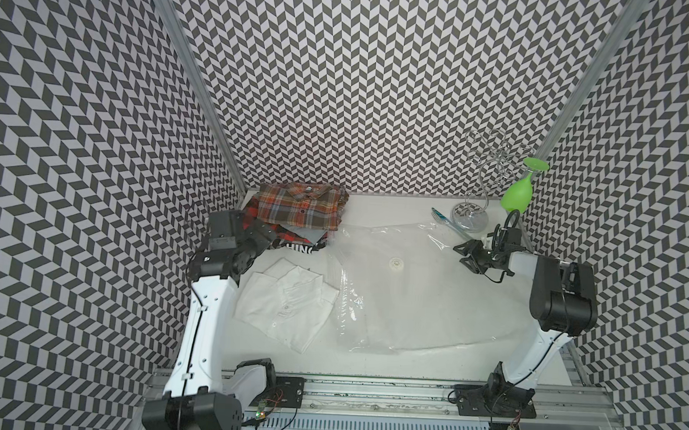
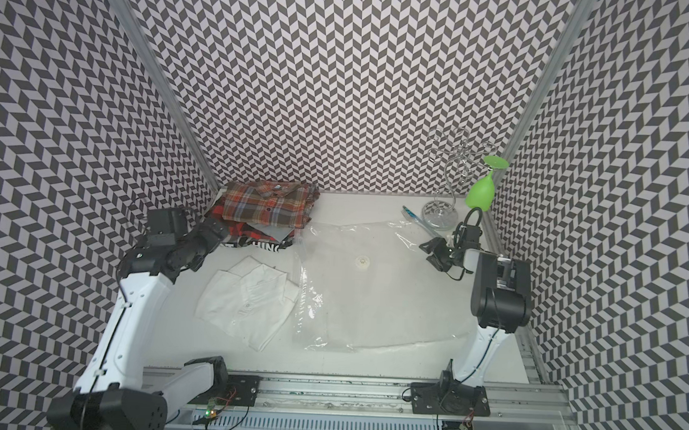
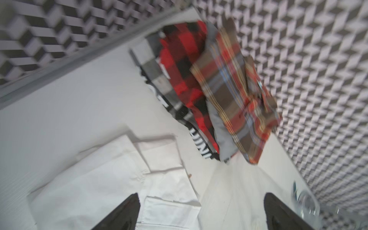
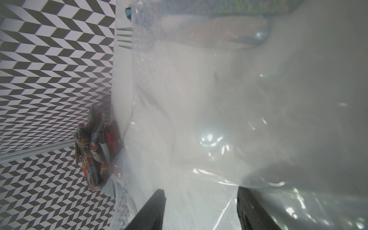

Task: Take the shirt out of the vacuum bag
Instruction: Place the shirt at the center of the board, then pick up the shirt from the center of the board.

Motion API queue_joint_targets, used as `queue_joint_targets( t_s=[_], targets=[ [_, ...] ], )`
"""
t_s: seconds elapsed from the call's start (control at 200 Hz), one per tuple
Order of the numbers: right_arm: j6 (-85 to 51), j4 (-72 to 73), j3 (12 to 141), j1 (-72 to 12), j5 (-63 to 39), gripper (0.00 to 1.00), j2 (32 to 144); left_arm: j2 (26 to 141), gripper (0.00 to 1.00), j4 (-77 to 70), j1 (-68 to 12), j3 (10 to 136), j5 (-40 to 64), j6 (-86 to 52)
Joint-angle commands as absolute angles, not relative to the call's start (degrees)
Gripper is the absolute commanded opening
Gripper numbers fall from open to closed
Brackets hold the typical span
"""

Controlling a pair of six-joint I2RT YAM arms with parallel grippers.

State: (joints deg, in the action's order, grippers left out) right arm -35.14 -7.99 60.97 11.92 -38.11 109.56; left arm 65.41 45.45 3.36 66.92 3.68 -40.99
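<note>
Right, the white bench (image 1: 368, 362) fills the floor of the booth, and sprawled over its middle and right is the vacuum bag (image 1: 411, 290), clear, crinkled and lying flat. Just left of it sits the white shirt (image 1: 287, 301), folded, collar up, out on the bench with its right edge meeting the bag's wrinkled mouth; whether a corner lies under the film I cannot tell. In the far left corner there's a pile of plaid shirts (image 1: 299, 206), brown-orange on top, red-black below.

Over to the arms. The left hand (image 3: 201, 195) hovers above the white shirt near the pile, its fingers spread wide with nothing between them. The right hand (image 1: 459, 254) sits at the bag's far right corner, fingers apart, plastic film draped across the gap but not pinched.

Far right corner: a wire glass rack (image 1: 484, 178), with a green wine glass (image 1: 516, 193) hanging upside down from it. A grey fork (image 1: 446, 222) lies beside the rack's base, touching the bag's edge. Smallest of all, the round white valve (image 1: 396, 263) on the bag's upper face.
</note>
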Motion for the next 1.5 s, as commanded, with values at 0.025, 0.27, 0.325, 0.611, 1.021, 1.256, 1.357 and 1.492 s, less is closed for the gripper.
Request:
queue_joint_targets(
  t_s=[0.025,0.27,0.325,0.611,1.021,1.256,1.357,1.492],
  targets=[
    [-33.87,-11.94,61.98,12.18,-35.46,0.61,109.53,67.84,0.98,52.91,-4.94,68.13,5.29,-31.79],
    [-30.3,-16.04,63.92,11.07,-36.17,0.62,107.17,66.88,0.97,57.89,-22.8,59.86,8.03,-32.39],
    [-28.9,-17.33,64.21,10.61,-35.93,0.62,106.47,67.19,0.96,57.84,-26.34,58.19,6.96,-33.31],
    [-23.23,-24.81,66.8,8.56,-29.96,0.63,99.96,71.41,0.89,57.16,-30.41,53.87,2.15,-34.73],
    [-16.29,-32.41,69.63,-2.81,-27.78,0.64,86.12,75.34,0.88,50.35,-31.53,48.01,2.55,-32.52],
    [-18.93,-30.25,64.25,-9.35,-29.18,0.64,78.75,80.82,0.91,47.29,-31.62,48.53,-3.57,-32.27],
    [-19.54,-29.45,62.69,-9.99,-29.3,0.64,78.11,83.82,0.91,47.65,-32.24,50.16,-6.55,-32.06],
    [-19.71,-29.47,62.13,-10.16,-29.29,0.64,77.99,87.63,0.89,47.35,-33.75,50.67,-7.23,-32.18]
  ],
)
